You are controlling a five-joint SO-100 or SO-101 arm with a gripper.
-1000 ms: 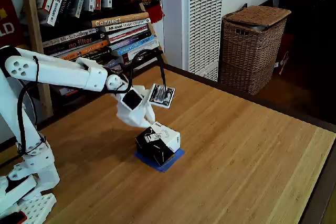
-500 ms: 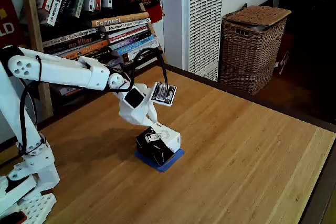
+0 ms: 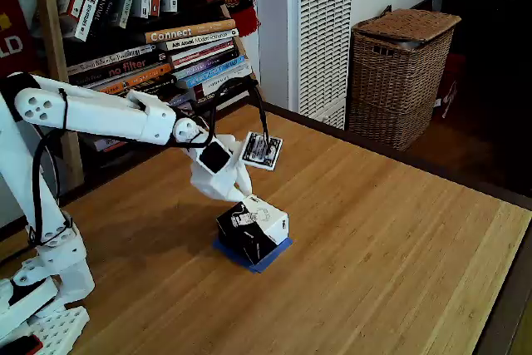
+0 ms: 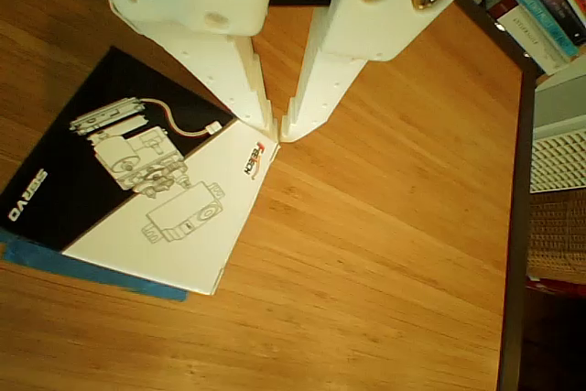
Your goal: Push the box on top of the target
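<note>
The box, black and white with small print, sits on the blue tape target in the fixed view. In the other view the box fills the left half and a strip of the blue target shows under its lower edge. My white gripper hangs just above the box's back corner. In the other view the gripper is shut, its fingertips touching at the box's top corner with nothing between them.
A bookshelf full of books stands behind the wooden table. A wicker basket and a white radiator are beyond the table's far edge. A camera board with a cable rides on the wrist.
The gripper and the box have shifted slightly to the right and forward over the blue tape.
</note>
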